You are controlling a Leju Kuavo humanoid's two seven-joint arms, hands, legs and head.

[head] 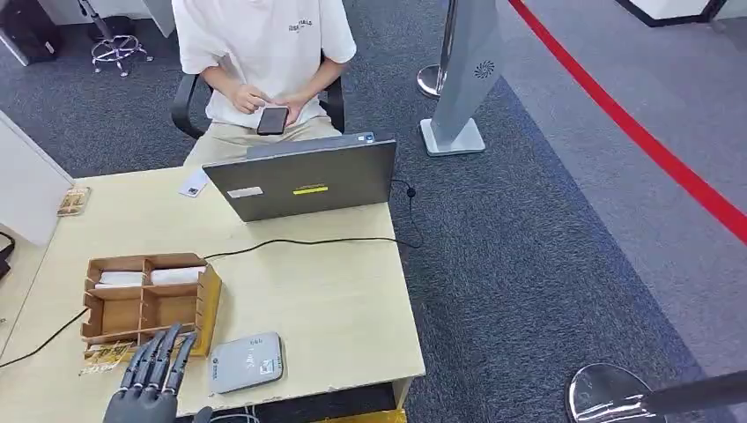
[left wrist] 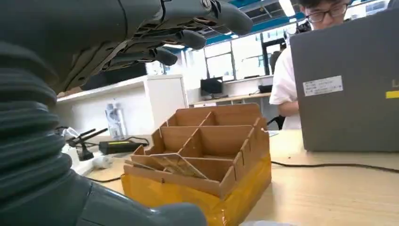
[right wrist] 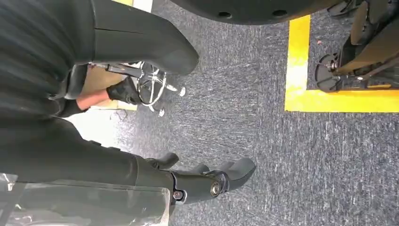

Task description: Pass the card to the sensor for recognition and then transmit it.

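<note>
Cards point(head: 107, 355) are standing in the organizer's nearest compartment, under the left hand's fingertips, in the head view. Left hand point(head: 151, 374) is hovering at 7 o'clock on the table, fingers stretched forward and slightly apart, holding nothing. Sensor point(head: 246, 362), a grey pad, is sitting just beside that hand at its 3 o'clock. Wooden organizer point(head: 150, 302) is standing at the hand's 12 o'clock; a laptop point(head: 304, 179) and a seated person point(head: 264, 62) farther back.

Left wrist view: fingers point(left wrist: 183, 37) are extending over the organizer point(left wrist: 207, 150); cards point(left wrist: 176, 165) are leaning in its nearest compartment.

Right wrist view: right hand point(right wrist: 197, 181) is hanging above carpet point(right wrist: 263, 141), fingers loosely curled, empty.
</note>
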